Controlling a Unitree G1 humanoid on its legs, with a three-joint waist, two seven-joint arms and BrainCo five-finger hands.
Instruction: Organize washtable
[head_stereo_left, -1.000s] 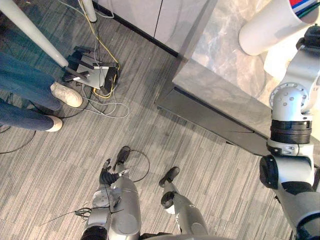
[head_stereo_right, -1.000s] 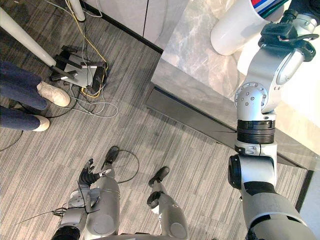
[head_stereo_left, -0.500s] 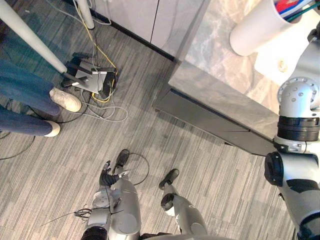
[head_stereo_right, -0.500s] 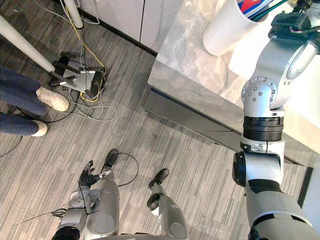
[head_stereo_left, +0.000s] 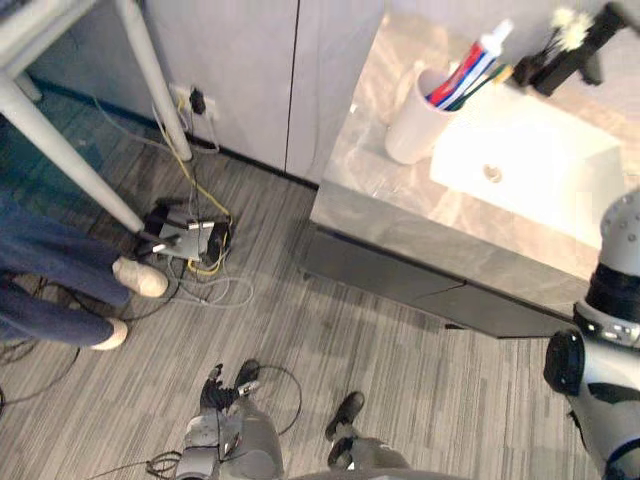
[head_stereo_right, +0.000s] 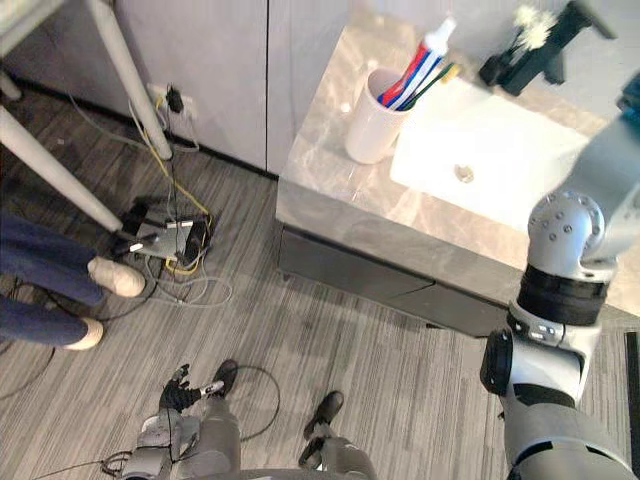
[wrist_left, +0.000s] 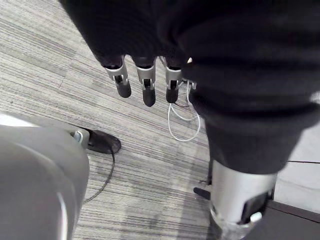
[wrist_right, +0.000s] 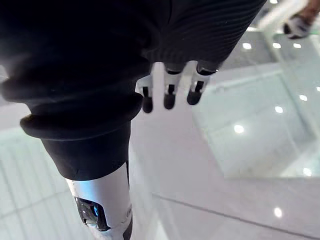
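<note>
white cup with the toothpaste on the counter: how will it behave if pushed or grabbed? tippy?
The cup is probably top-heavy: the toothpaste tube and brushes lean out far above its rim, so a high push may tip it. The counter looks polished, so a low push likely slides it. Its walls look rigid and smooth.

Marble washtable (head_stereo_left: 368, 195) w/ white cup (head_stereo_left: 407, 138), sink (head_stereo_left: 535, 175).

Glossy marbled countertop (head_stereo_left: 380, 190) — matt, grey-striped floor (head_stereo_left: 300, 325).
</note>
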